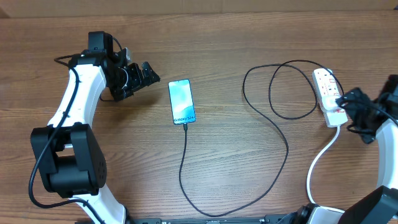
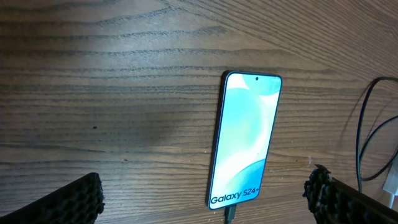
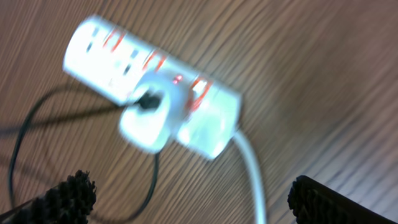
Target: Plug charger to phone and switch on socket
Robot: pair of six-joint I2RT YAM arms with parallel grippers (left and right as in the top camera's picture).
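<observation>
1. Wood-grain table [image 1: 249, 37] fills all three views, and you have an arm at each side of it.
2. You will find the phone [image 1: 181, 101] lying flat a little left of centre. Its cyan screen is lit and faces up, and the "Galaxy S24+" text is near its lower edge.
3. The charger [image 1: 185, 140] meets that lower edge with its small connector. The cable runs down towards you, swings right and loops once before it reaches the socket [image 1: 328, 93].
4. The socket lies at the right edge. A white adapter block [image 3: 146, 124] sits in it and a white lead [image 3: 252, 168] trails off. Your right wrist view is blurred, so you cannot read the switch position.
5. Your left gripper [image 1: 148, 81] hovers just left of the phone without touching it. Its jaws are wide apart and hold nothing.
6. Your right gripper [image 3: 196, 198] sits just beside the socket. Its jaws are also spread wide and grip nothing.
</observation>
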